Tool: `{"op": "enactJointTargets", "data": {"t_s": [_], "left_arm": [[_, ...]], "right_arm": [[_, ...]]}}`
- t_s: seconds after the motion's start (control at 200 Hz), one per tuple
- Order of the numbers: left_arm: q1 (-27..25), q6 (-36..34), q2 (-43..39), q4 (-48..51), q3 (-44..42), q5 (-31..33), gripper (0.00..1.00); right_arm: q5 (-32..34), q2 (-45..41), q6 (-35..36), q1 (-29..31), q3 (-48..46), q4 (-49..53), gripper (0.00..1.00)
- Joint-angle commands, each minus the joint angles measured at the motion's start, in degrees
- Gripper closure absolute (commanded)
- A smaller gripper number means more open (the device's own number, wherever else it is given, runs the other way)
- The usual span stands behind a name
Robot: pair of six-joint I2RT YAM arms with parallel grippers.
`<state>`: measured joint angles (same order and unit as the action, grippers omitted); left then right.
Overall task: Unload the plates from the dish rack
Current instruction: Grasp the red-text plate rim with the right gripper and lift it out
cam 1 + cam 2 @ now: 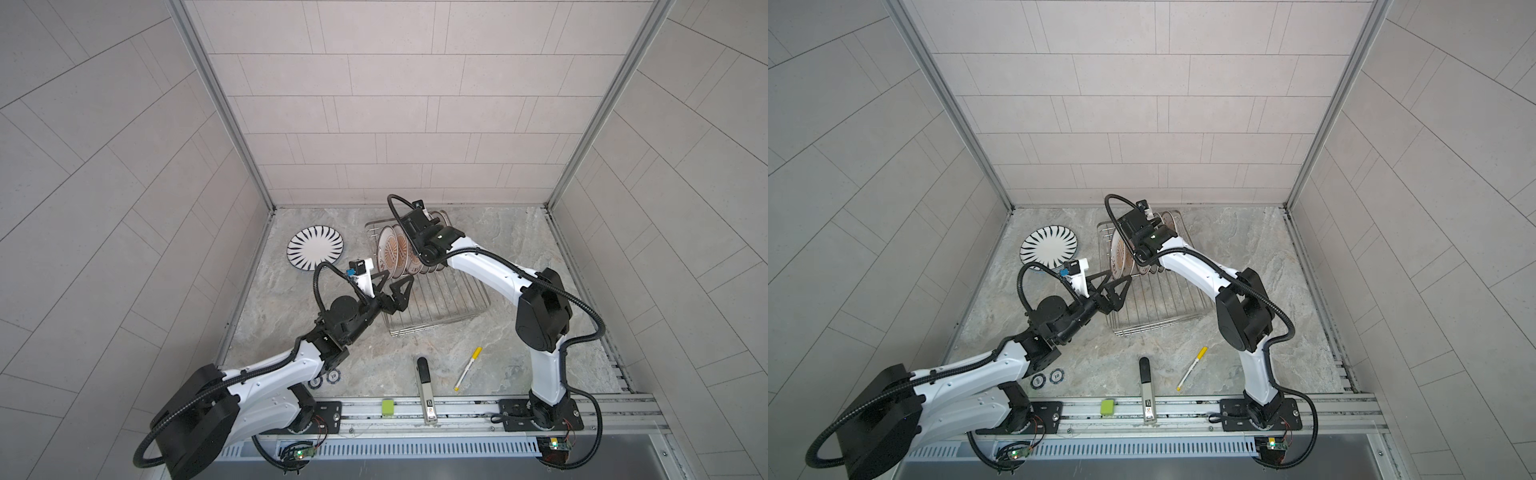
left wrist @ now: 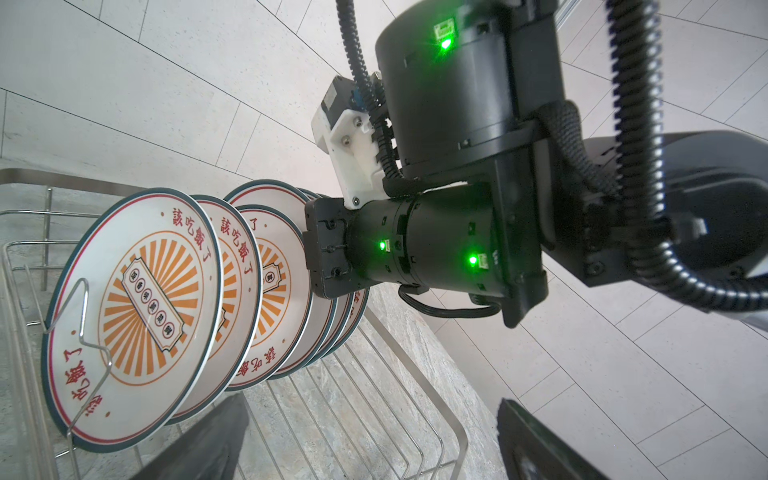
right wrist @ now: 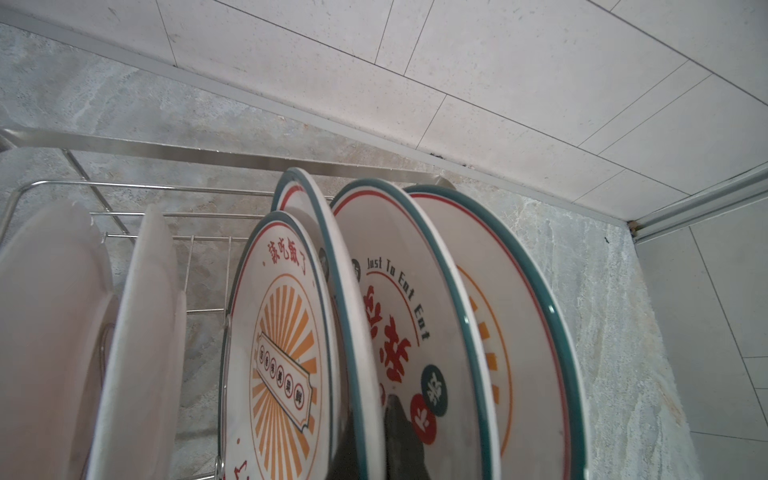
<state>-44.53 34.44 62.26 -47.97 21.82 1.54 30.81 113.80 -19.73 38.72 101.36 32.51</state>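
Right arm reaches over the dish rack (image 1: 457, 309) by the table's (image 1: 540, 332) far edge, right gripper (image 3: 372, 453) pinching the rim of 1 upright plate (image 3: 338, 274). Left gripper (image 1: 400, 276) hovers wide open beside the racked sunburst plates (image 2: 137, 291). 1 striped plate (image 1: 315, 248) lies flat near the far-left corner.

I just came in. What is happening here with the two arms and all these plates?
Two robot arms are unloading plates from a wire rack. The right tool is shut on the rim of one upright plate inside the row. The left tool hangs open at the rack's left side and holds nothing. One striped plate already lies flat on the table, left of the rack.
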Motion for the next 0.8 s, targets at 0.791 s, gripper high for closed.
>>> {"op": "enactJointTargets", "data": {"t_s": [0.791], "left_arm": [[-0.06,-0.77,-2.37,-2.26,-2.44,4.26,0.01]], "right_arm": [[12.57,-14.11,2.31,4.91,-2.81,1.52,0.94]]}}
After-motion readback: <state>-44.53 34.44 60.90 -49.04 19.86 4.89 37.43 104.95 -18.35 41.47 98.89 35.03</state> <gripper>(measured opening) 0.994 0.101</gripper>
